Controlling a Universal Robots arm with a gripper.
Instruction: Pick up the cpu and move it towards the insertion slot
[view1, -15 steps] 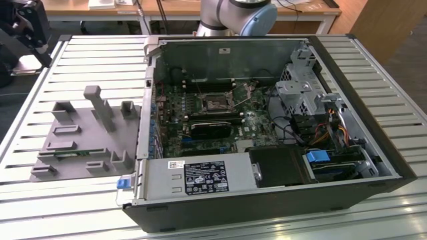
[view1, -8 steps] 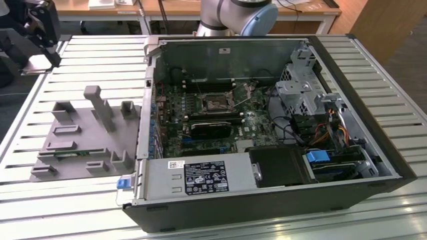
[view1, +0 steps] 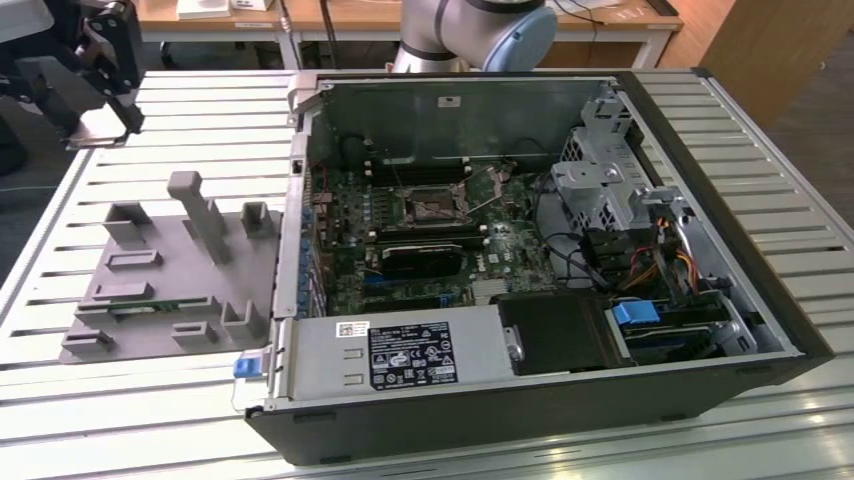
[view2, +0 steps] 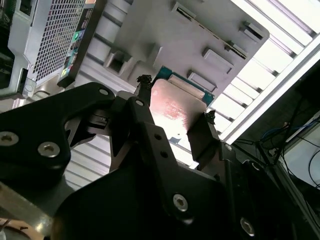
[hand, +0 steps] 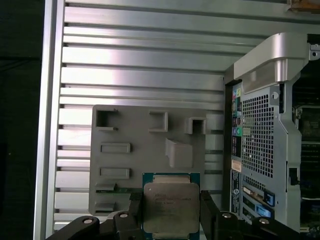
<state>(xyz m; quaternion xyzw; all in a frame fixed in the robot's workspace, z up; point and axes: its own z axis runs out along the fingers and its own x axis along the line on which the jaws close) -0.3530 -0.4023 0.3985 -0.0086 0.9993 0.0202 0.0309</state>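
Observation:
The cpu (hand: 171, 206), a flat square chip with a silver top and a green-edged rim, sits between my gripper's (hand: 171, 201) two black fingers (hand: 134, 205), which are shut on its opposite sides. The second wrist view shows the cpu's (view2: 175, 107) shiny face in the gripper (view2: 177, 98). Below it lies the grey tray (hand: 140, 165). In the exterior view the gripper (view1: 104, 112) hangs at the far left, above and behind the tray (view1: 147, 290). The insertion slot (view1: 430, 207), a metal-framed square socket, sits on the motherboard inside the open computer case (view1: 747, 290), well to the exterior view's right of the gripper.
The case's raised side wall (view1: 287, 220) stands between the tray and the motherboard. A power supply (view1: 400, 355) fills the case's near corner, with drive cages and cables (view1: 627, 230) at the exterior view's right. Everything rests on a slatted metal table (view1: 120, 420). The arm's base (view1: 474, 30) stands behind the case.

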